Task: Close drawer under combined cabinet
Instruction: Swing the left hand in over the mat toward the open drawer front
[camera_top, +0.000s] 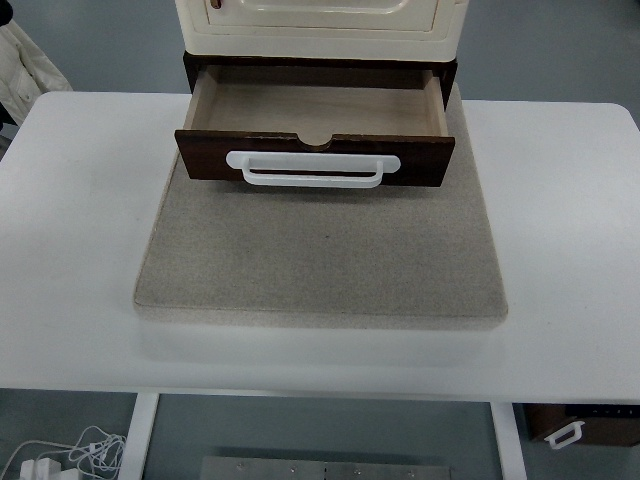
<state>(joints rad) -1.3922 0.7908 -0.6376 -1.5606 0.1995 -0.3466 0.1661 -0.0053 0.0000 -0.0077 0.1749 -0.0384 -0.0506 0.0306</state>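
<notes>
- Table (80, 250): white top spanning nearly the full width of the top view; its near edge and two white legs show at the bottom
- Mat (320, 260): grey-beige slab lying centred on the table, its far part running under the cabinet and drawer
- Combined cabinet (320, 25): cream body standing at the far end of the mat; cut off by the upper picture edge, so only its lowest portion and dark base are seen
- Drawer (315, 108): pulled well out from the dark base under the cabinet, its pale interior bare; dark brown front panel faces the camera, with a small notch in the top edge
- Handle (312, 170): white bar fixed across the drawer front, unheld
- Hands: neither robot arm nor hand appears in the view, so pose and finger state cannot be told
- Partly seen: white garment at the upper left edge; white cable (70, 455) coiled on the floor lower left; a dark item with a white handle, cut off, lower right
</notes>
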